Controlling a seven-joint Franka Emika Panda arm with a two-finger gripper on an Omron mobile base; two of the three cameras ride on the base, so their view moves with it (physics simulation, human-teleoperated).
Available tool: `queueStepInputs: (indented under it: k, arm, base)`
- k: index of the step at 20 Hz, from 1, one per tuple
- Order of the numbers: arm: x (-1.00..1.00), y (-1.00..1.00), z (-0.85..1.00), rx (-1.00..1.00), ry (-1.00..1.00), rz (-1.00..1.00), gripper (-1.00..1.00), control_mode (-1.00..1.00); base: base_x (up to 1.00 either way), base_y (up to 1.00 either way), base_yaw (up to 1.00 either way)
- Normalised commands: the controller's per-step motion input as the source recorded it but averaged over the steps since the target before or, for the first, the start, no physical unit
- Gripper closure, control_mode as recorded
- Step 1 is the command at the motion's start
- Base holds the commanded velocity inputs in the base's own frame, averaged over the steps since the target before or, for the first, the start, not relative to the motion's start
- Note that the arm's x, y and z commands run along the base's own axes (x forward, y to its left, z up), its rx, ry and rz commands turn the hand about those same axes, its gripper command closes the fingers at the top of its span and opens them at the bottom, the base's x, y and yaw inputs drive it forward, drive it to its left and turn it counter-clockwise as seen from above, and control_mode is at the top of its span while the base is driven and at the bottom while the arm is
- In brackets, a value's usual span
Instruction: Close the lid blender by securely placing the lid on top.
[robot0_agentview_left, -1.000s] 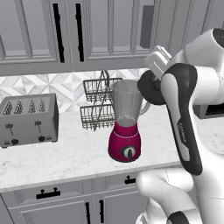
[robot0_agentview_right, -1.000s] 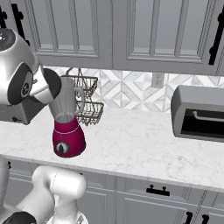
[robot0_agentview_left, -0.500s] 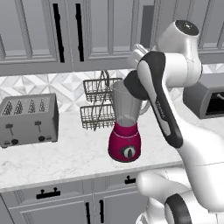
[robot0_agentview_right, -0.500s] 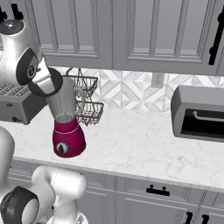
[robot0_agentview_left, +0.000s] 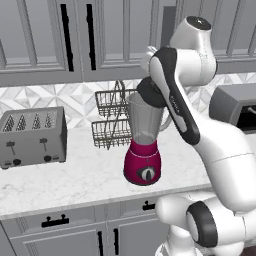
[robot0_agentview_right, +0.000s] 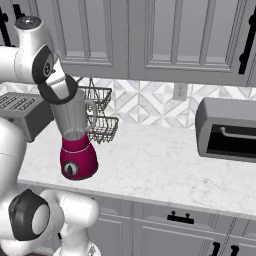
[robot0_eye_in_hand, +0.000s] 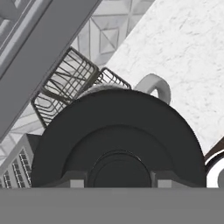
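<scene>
Left base view, from the left: a grey toaster stands near the counter's left end, a wire rack sits against the back wall, and the blender stands toward the counter's front edge — magenta base, clear jar. At the jar's rim the arm holds the black lid, tilted. In the hand view the lid spreads wide below the gripper, whose fingers pinch its central knob — jar handle just beyond. A dark oven sits far right.
</scene>
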Motion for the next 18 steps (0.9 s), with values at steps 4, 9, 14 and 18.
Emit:
queueStepInputs:
  k: [4,9,14,18]
  arm:
    - [0.43,0.05,-0.04,-0.05,0.09,0.00,1.00,-1.00]
    - [0.38,0.11,-0.09,-0.08,0.10,0.00,1.00,-1.00]
    - [0.28,0.13,-0.01,-0.05,0.08,0.00,1.00,-1.00]
    - [0.24,0.01,-0.07,-0.01,0.06,0.00,1.00,-1.00]
  base:
    - [0.00,0.00,0.00]
    - [0.00,0.00,0.00]
    - [0.00,0.00,0.00]
    - [0.00,0.00,0.00]
